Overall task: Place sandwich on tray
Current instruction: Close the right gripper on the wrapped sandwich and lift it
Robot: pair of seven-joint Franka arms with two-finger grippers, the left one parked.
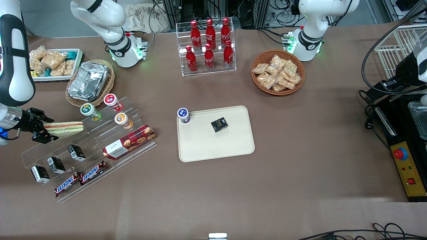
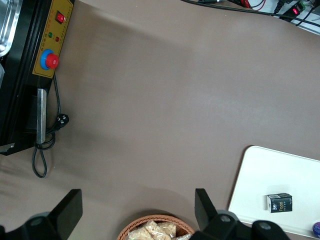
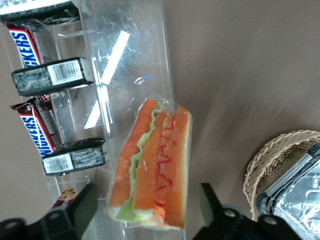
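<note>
The sandwich [image 1: 66,128] is a clear-wrapped wedge with orange, red and green layers. It lies on the top step of a clear acrylic stand [image 1: 90,143] toward the working arm's end of the table. My right gripper [image 1: 50,129] is open, its fingers straddling the sandwich's end with gaps on both sides. The right wrist view shows the sandwich [image 3: 152,165] between the spread fingers of the gripper [image 3: 146,200]. The beige tray [image 1: 217,146] lies mid-table, well apart from the stand; its corner shows in the left wrist view [image 2: 270,170].
On the tray stand a small cup [image 1: 183,115] and a black box [image 1: 219,124]. The stand holds cups [image 1: 112,101], a cookie box [image 1: 129,141], black boxes [image 1: 56,164] and Snickers bars [image 1: 80,178]. A foil container [image 1: 89,81] sits in a wicker basket close by.
</note>
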